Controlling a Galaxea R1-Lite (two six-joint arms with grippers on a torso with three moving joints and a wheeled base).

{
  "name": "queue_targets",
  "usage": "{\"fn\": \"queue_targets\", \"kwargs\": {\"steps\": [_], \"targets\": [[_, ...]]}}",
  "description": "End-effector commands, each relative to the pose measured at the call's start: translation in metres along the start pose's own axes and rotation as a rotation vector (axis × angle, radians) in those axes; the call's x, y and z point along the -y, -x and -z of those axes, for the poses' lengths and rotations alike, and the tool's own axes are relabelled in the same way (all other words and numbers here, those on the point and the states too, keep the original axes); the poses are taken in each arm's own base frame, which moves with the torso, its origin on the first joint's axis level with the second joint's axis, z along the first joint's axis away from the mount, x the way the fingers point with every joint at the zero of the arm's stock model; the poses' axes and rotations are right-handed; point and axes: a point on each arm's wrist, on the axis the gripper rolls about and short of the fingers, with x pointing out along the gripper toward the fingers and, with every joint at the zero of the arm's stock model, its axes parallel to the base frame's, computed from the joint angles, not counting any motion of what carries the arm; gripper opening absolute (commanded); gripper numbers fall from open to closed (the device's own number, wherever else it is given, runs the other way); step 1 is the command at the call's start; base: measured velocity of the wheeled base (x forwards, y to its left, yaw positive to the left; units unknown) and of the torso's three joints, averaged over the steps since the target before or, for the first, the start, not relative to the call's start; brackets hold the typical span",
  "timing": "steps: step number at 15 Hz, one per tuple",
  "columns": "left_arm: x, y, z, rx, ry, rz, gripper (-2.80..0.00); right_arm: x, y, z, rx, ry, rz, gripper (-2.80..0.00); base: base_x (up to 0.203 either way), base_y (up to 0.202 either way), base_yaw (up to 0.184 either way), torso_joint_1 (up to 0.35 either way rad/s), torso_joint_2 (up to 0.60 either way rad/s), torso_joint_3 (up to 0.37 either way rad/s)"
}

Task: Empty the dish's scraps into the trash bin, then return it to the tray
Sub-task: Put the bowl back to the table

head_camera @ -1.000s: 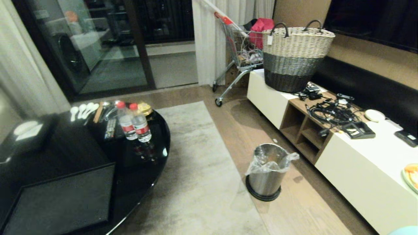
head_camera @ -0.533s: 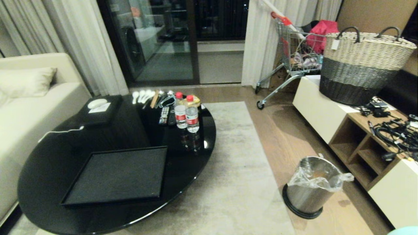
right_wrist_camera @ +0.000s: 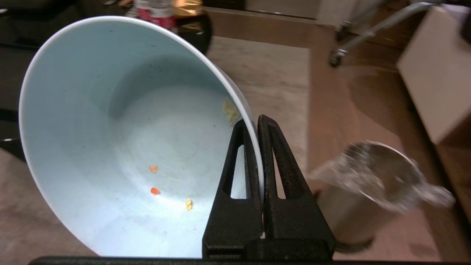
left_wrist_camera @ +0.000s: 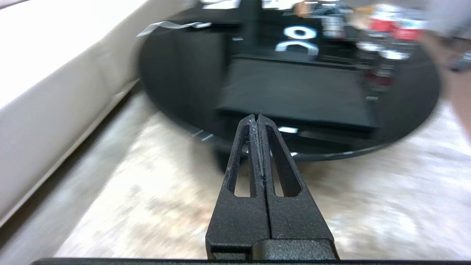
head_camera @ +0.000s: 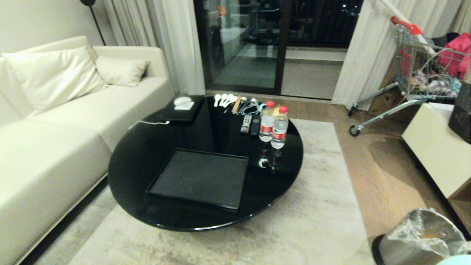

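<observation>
My right gripper [right_wrist_camera: 250, 123] is shut on the rim of the dish [right_wrist_camera: 110, 129], a pale bluish-white bowl tipped toward the wrist camera. Only tiny orange and yellowish bits of the scraps [right_wrist_camera: 155, 191] cling inside it. A sliver of the dish [head_camera: 456, 260] shows at the head view's bottom right corner. The steel trash bin [head_camera: 415, 239] with its clear liner stands on the floor just beside the dish, and the right wrist view shows this trash bin [right_wrist_camera: 371, 191] too. The black tray [head_camera: 200, 177] lies bare on the round black table [head_camera: 147, 154]. My left gripper [left_wrist_camera: 257, 117] is shut and holds nothing, over the rug before the tray [left_wrist_camera: 294, 90].
Two water bottles [head_camera: 274, 127], remotes [head_camera: 250, 124] and spoons [head_camera: 224, 99] sit at the table's far side. A cream sofa [head_camera: 55, 129] runs along the left. A shopping cart [head_camera: 412, 73] and a white cabinet [head_camera: 434, 147] stand at the right. A pale rug [head_camera: 312, 221] lies under the table.
The whole head view has swung left, so the camera has turned. The table and tray are now central, and the bin has slid to the bottom right corner. Both arms have moved a little.
</observation>
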Motion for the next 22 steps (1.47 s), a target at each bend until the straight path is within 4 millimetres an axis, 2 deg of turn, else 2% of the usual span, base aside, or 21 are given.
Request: {"fn": "queue_targets", "kwargs": {"steps": [1,7,16,22], "targets": [[0.0,0.0,0.0,0.001,0.001,0.0,-2.8,0.0,-0.0001,0.0,-0.001,0.001,0.0,-2.8,-0.002,-0.011,0.166,-0.002,0.0,0.002],[0.0,0.0,0.0,0.001,0.0,0.0,-2.8,0.0,-0.0001,0.0,-0.001,0.001,-0.001,-2.8,-0.002,-0.009,0.153,0.002,0.0,0.002],[0.0,0.0,0.0,0.001,0.0,0.0,-2.8,0.0,-0.0001,0.0,-0.001,0.001,-0.001,-2.8,0.0,0.0,0.007,0.002,0.0,0.0],[0.0,0.0,0.0,0.001,0.001,0.0,-2.8,0.0,-0.0001,0.0,-0.001,0.001,-0.001,-2.8,0.173,0.0,-0.001,0.003,0.0,0.003]]}}
